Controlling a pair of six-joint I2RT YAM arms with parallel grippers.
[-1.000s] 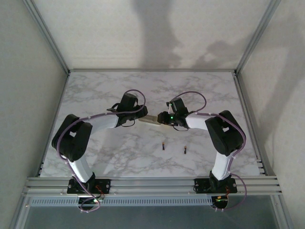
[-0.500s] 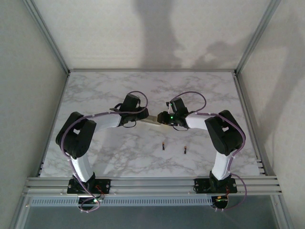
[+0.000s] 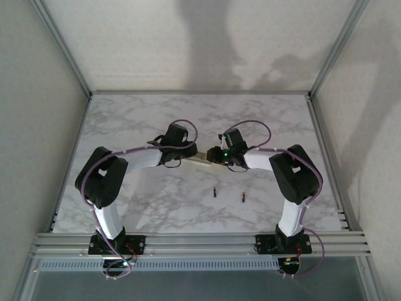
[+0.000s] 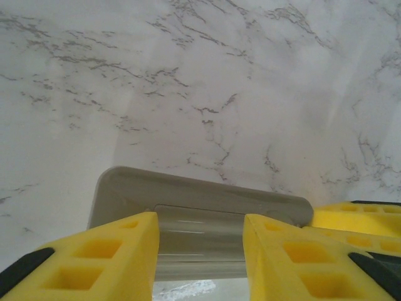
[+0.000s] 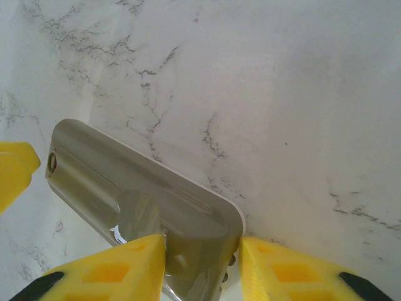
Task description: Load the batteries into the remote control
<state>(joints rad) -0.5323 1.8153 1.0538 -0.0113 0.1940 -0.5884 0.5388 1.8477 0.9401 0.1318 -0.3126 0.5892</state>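
The remote control [image 3: 199, 158] hangs above the middle of the table, held at one end by my right gripper. In the left wrist view its greyish-tan back [image 4: 200, 200] lies crosswise, and my left gripper [image 4: 200, 233] is part open over it, its yellow fingers apart. My right gripper [image 5: 203, 248] is shut on the other end of the remote control [image 5: 138, 188], which carries small buttons along its edge. From above, the left gripper [image 3: 187, 154] and right gripper [image 3: 214, 157] face each other. Two batteries [image 3: 215, 192] [image 3: 243, 197] lie apart on the marble, nearer the arm bases.
The marble table [image 3: 125, 125] is bounded by aluminium frame posts and pale walls at the left, right and back. A rail [image 3: 200, 239] with both arm bases runs along the near edge. The right arm's elbow [image 3: 294, 172] stands right of the batteries.
My left arm has edged right and down, bringing its gripper closer to the remote control's free end. The right gripper, remote and batteries have stayed put.
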